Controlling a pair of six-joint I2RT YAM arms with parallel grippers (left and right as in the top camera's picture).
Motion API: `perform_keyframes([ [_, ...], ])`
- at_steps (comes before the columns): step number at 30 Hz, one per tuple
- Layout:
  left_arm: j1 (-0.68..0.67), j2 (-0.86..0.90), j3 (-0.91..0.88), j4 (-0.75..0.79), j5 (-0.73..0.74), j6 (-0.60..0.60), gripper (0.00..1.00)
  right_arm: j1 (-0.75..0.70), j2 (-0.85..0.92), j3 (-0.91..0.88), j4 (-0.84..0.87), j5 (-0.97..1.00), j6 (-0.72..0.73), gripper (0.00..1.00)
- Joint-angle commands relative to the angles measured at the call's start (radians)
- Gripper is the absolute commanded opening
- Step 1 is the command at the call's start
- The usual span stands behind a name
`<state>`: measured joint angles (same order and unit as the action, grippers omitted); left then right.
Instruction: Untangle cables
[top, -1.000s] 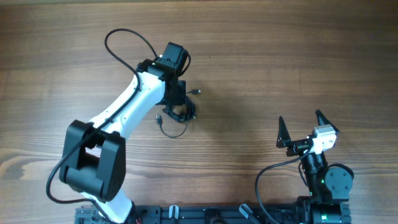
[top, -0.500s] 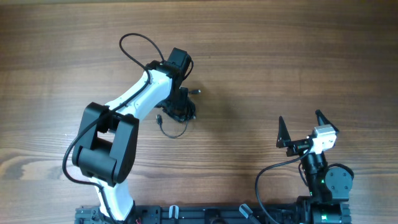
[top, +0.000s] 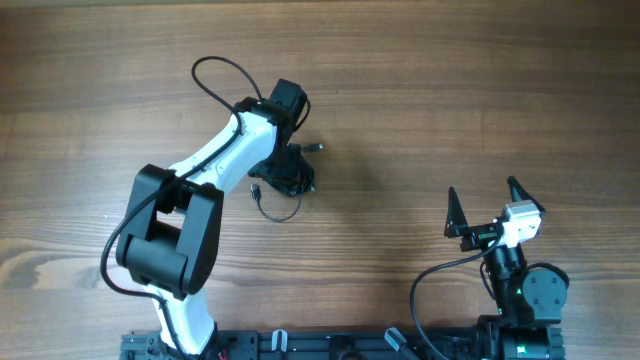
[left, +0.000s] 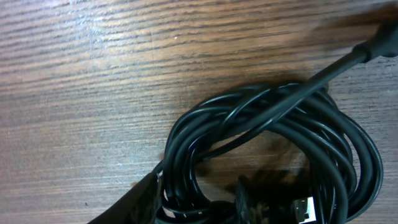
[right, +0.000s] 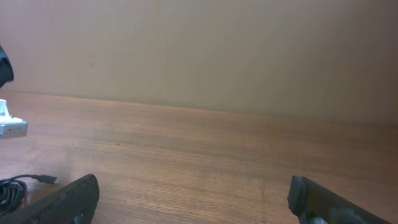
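The cables (top: 285, 178) lie as one tight black coil on the bench (top: 450, 80), its loops stacked and crossing one another in the left wrist view (left: 280, 155). One strand runs out from the coil's far side to a small plug (top: 316, 148), and a loose loop (top: 272, 208) curls out on its near side. The left claw (top: 288, 165) sits right on top of the coil, its fingers (left: 134, 202) down among the loops with strands between them; whether they pinch any strand cannot be told. The right claw (top: 481, 186) stands well apart from the coil, off to its right and nearer the robot's base, spread wide with nothing in it, and its camera catches the coil's edge (right: 11, 188) low at the left
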<state>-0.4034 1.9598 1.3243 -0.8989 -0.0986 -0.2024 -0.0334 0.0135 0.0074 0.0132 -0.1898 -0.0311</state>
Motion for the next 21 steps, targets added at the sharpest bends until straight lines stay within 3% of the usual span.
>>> perform_keyframes([
  [1, 0.014, -0.01, 0.046, -0.015, 0.008, -0.124, 0.45, 0.004, -0.01, -0.002, 0.004, 0.01, 0.006, 1.0],
  [7, 0.077, -0.013, 0.056, -0.068, 0.009, -0.362, 0.51, 0.004, -0.01, -0.002, 0.004, 0.01, 0.006, 1.0],
  [9, 0.102, -0.013, 0.056, -0.095, 0.024, -0.533, 0.51, 0.004, -0.01, -0.002, 0.004, 0.01, 0.006, 1.0],
  [10, 0.106, -0.013, 0.053, -0.102, 0.082, -0.639, 0.56, 0.004, -0.01, -0.002, 0.004, 0.011, 0.006, 1.0],
  [11, 0.106, -0.013, 0.052, -0.1, 0.114, -0.664, 0.62, 0.004, -0.01, -0.002, 0.004, 0.01, 0.006, 1.0],
  [13, 0.099, -0.013, 0.048, -0.095, 0.158, -0.7, 0.62, 0.004, -0.01, -0.002, 0.004, 0.01, 0.006, 1.0],
  [21, 0.021, -0.013, -0.043, 0.0, 0.153, -0.78, 0.47, 0.004, -0.01, -0.002, 0.004, 0.01, 0.005, 1.0],
])
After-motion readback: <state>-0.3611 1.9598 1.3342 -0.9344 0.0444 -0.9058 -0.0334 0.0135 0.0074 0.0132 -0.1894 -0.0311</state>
